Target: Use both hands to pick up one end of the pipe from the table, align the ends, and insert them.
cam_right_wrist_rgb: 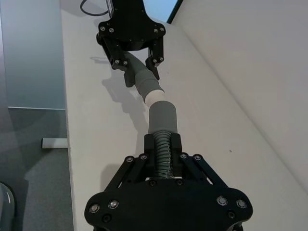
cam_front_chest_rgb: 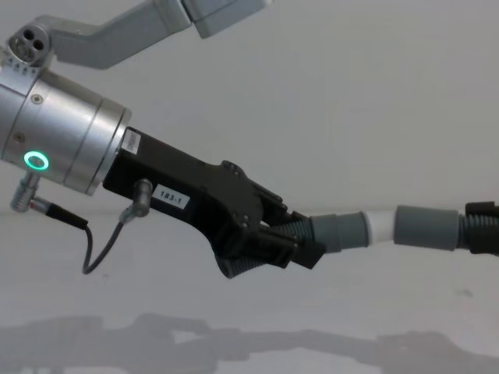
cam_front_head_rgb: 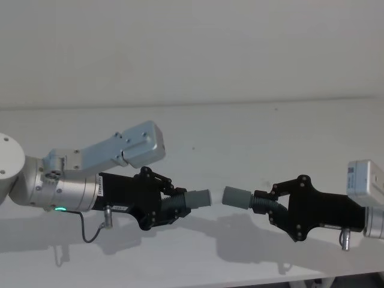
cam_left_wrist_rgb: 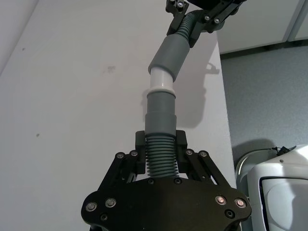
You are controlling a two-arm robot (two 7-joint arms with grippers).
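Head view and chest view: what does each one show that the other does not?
Head view alone: the right gripper whole, shut on its pipe piece, and an apparent gap between the two cuffs. Chest view alone: the white tip of the left pipe piece meeting the right cuff, and the green ring light face on. Both: the left gripper clamping a ribbed middle above the table.

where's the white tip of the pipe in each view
head view: the white tip cannot be made out; the two cuffs face each other across a small gap at lower centre.
left wrist view: white tip at upper centre, above the left gripper.
right wrist view: white tip at centre, above the right gripper.
chest view: white tip at right.
Shared landmark: the right piece's grey cuff, at the tip.
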